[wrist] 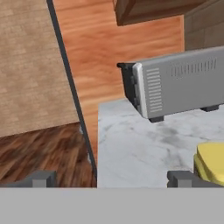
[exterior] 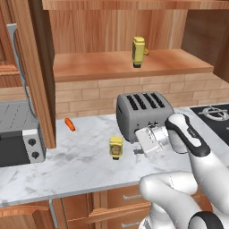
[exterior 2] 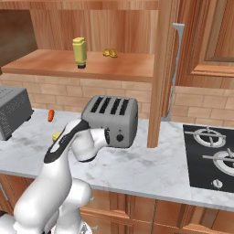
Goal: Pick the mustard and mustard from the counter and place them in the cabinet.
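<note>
My gripper [wrist: 111,177], jaws apart, sits just right of counter mustard [exterior: 116,147] — second mustard [exterior: 138,51] stands in cabinet [exterior: 179,62].

Base cams sit behind arm, L & R, angled down; both share toaster [exterior: 142,114] on bench [exterior: 80,165]. Hand cam skims low over bench.

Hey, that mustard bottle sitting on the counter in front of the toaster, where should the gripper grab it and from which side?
Grip the mustard bottle across its yellow body, above the dark cap it stands on. It stands cap-down on the counter, so a level approach from the toaster side, where the open gripper already is, looks best.
</note>
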Motion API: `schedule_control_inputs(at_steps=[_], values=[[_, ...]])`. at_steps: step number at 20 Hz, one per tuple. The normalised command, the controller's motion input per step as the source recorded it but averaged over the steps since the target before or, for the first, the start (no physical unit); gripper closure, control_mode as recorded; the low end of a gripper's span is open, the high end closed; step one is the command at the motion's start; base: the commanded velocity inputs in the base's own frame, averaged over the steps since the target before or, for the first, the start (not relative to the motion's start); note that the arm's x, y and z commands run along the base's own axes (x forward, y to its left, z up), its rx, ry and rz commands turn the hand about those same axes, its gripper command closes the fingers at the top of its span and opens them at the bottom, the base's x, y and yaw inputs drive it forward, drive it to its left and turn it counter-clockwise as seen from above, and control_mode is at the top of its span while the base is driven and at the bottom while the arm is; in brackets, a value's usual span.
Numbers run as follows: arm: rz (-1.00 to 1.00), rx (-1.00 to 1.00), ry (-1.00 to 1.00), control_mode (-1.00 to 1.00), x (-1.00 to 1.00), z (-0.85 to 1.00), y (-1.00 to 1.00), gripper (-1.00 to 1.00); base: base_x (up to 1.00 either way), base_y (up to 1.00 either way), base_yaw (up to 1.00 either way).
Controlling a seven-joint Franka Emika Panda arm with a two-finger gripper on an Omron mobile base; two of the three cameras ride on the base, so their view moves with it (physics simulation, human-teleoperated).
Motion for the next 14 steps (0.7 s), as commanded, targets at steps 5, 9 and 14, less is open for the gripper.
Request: schedule_control_inputs(at_steps=[5,9,14], values=[[-0.16,-0.02,-0.02,-1.0,-0.04,-0.11,0.06,-1.0,0.0,0.0,0.0],[-0.16,-0.05,0.0,-1.0,0.0,-0.09,0.18,-1.0,0.0,0.0,0.0],[-0.12,-0.06,0.0,-1.0,0.0,-0.09,0.17,-1.0,0.0,0.0,0.0]])
